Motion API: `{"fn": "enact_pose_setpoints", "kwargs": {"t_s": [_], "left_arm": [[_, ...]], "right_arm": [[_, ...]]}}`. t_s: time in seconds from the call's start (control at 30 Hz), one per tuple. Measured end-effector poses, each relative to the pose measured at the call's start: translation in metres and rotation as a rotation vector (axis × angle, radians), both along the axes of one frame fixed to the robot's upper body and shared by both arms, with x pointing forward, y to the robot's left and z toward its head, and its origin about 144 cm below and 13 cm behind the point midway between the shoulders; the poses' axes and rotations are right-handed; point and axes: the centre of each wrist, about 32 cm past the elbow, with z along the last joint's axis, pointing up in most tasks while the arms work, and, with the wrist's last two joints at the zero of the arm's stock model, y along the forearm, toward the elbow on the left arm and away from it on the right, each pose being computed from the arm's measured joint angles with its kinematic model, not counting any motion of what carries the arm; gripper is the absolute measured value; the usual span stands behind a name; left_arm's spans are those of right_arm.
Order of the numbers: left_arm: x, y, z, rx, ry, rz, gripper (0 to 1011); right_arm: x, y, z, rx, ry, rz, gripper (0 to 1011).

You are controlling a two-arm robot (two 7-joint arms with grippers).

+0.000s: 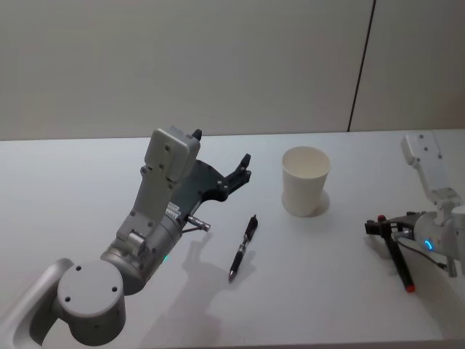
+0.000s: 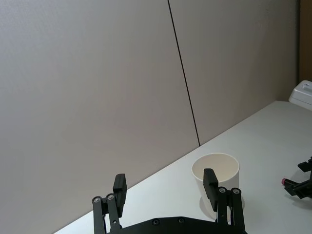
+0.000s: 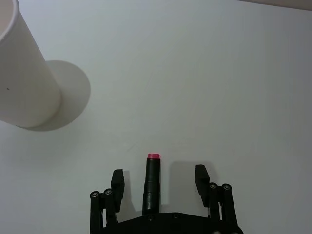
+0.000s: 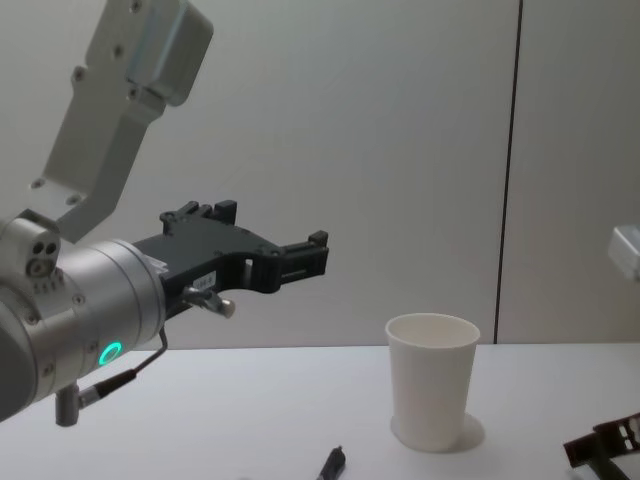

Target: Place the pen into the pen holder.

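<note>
Chest view: pen [image 4: 333,463] cut by the bottom edge, just its upper tip shows; right claw [image 4: 604,446] clipped at the lower right corner. Right wrist view: pen holder [image 3: 23,73] cut by the frame's edge, upper part out of frame; black red-tipped stick [image 3: 152,183] lies between the right claw's fingers, rear end hidden under the claw body. Left wrist view: one finger [image 2: 210,181] of the left claw [image 2: 165,187] covers part of the pen holder's wall; right claw cut by the frame's edge. What the stick is, cannot tell.

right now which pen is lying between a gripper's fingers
The red-tipped stick, if it is a pen, lying between the fingers of the open right gripper. The pen lies alone mid-table, no gripper around it.
</note>
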Motion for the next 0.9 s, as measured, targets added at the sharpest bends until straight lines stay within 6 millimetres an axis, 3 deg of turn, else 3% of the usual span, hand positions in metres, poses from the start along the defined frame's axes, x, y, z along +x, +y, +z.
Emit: {"fn": "enact_pose_setpoints", "kwargs": {"t_s": [0.33, 0.73, 0.9], "left_arm": [[0.000, 0.000, 0.000, 0.000, 0.000, 0.000, 1000], [0.000, 0.000, 0.000, 0.000, 0.000, 0.000, 1000], [0.000, 0.000, 0.000, 0.000, 0.000, 0.000, 1000]], "right_arm": [[0.003, 0.000, -0.005, 0.004, 0.009, -0.004, 708], [0.005, 0.001, -0.012, 0.004, 0.026, -0.006, 276], [0.006, 0.001, -0.014, 0.008, 0.030, -0.004, 169]]}}
